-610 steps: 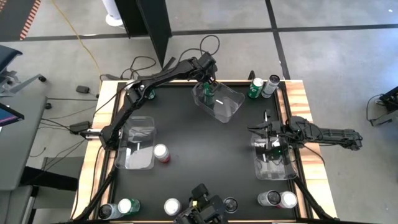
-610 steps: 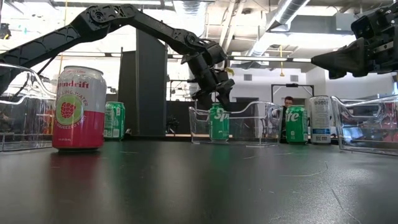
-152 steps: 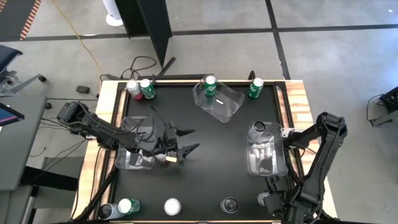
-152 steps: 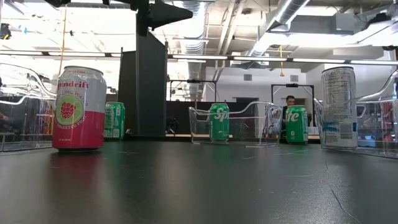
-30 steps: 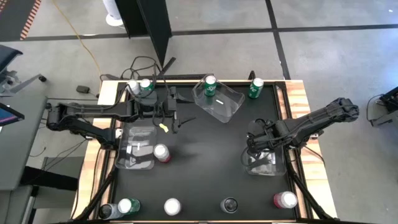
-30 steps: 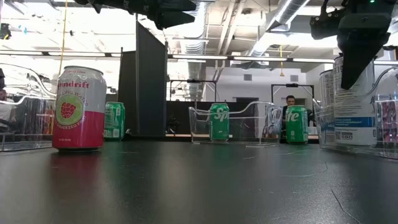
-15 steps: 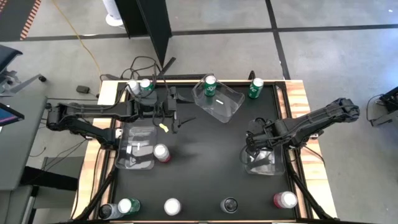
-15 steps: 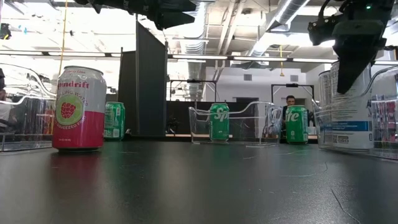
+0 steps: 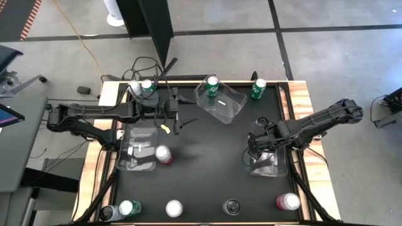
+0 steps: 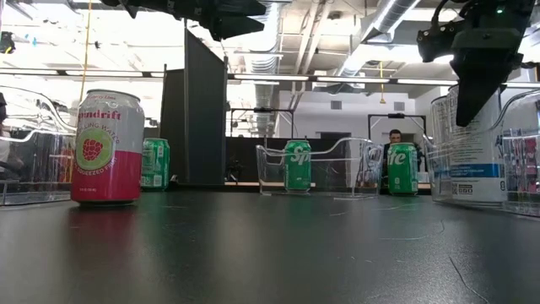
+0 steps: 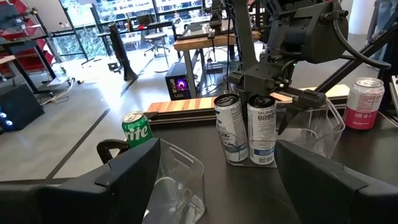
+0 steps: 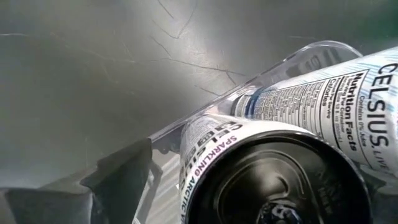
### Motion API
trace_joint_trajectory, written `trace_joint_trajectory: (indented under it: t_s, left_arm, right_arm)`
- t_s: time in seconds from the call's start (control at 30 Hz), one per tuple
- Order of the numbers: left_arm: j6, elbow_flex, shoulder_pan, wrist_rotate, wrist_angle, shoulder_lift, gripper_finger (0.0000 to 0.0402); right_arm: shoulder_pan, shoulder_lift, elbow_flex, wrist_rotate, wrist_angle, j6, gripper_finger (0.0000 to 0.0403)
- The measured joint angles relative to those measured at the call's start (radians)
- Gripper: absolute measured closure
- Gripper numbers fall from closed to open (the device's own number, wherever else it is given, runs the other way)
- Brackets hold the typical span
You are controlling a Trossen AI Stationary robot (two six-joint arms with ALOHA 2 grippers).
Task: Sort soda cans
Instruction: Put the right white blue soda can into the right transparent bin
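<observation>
I am holding my right gripper [image 9: 256, 145], fingers apart, over two white cylindrical Celsius cans [image 11: 247, 128]. They are standing in a clear plastic bin [image 9: 269, 167]. My left gripper [image 9: 178, 112] is hovering open.

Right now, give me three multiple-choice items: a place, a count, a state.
1. The two tall white cylindrical cans stand: A in the right clear plastic bin; B on bare tabletop; C in the left bin.
2. Green soda cans inside the back clear bin: A none; B one; C three.
3. The left pincer is: A shut on a red can; B open, empty; C fully shut.
Answers: A, bin walls surround them; B, a single green can there; B, jaws spread, nothing between.
</observation>
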Motion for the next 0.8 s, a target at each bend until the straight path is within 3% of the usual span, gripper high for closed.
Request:
trace_joint_trajectory:
  t_s: [0.8]
  left_arm:
    - [0.0, 0.0, 0.0, 0.017, -0.002, 0.0, 0.0093]
  right_arm:
    - [0.011, 0.0, 0.0, 0.011, -0.039, 0.199, 0.0003]
